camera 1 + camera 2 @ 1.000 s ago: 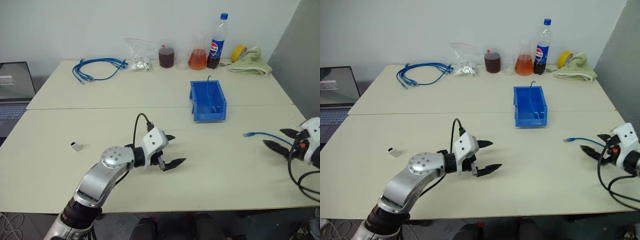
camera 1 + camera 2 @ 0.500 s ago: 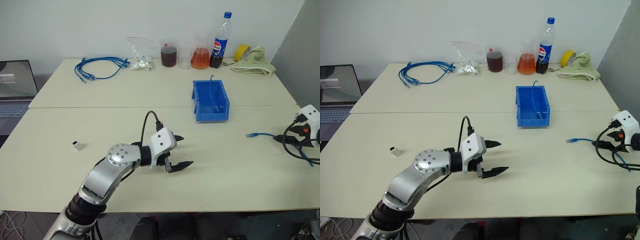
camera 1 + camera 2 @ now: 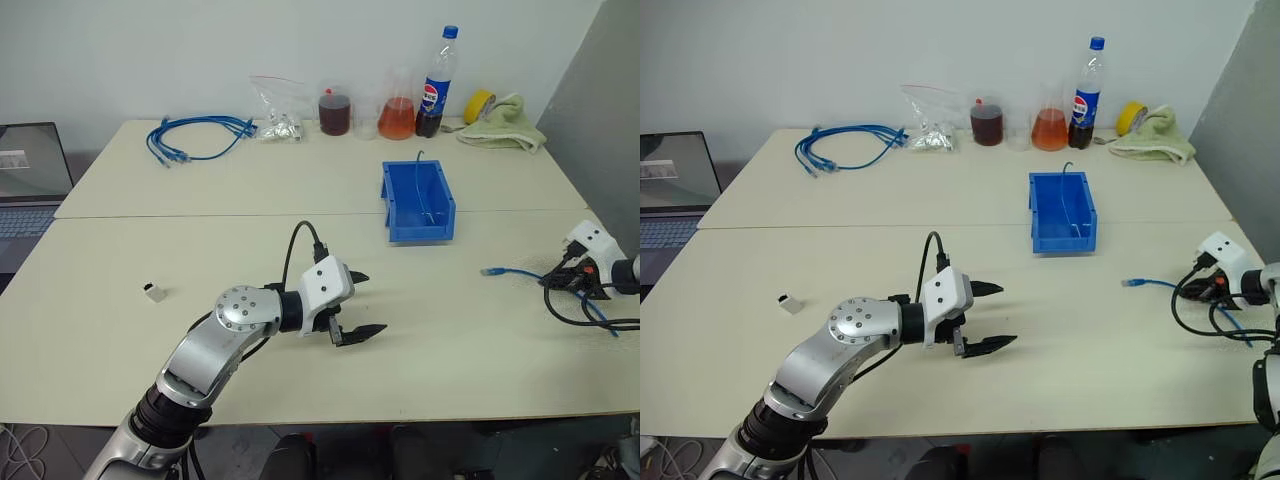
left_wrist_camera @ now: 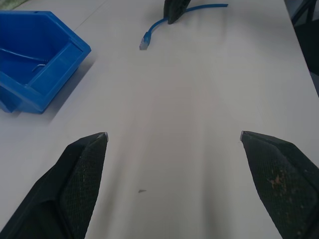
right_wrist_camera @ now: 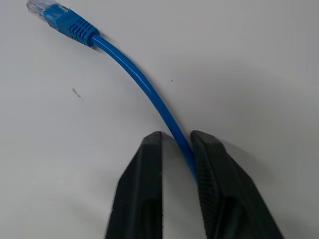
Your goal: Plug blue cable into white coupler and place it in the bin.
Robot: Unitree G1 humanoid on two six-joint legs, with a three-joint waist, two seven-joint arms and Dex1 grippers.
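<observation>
Bright, even light overhead; soft shadows pool under the right gripper (image 5: 175, 137), whose nearest fingers blur slightly.

The robot's left arm reaches in from the lower left of the head view, elbow bent, its left gripper (image 3: 358, 303) at lower centre with both black fingers spread wide, pointing right. At the right edge, the right gripper (image 5: 177, 144) angles downward, its fingers (image 5: 144, 189) drawn nearly together, closing on the blue cable (image 5: 149, 94) between them.
</observation>
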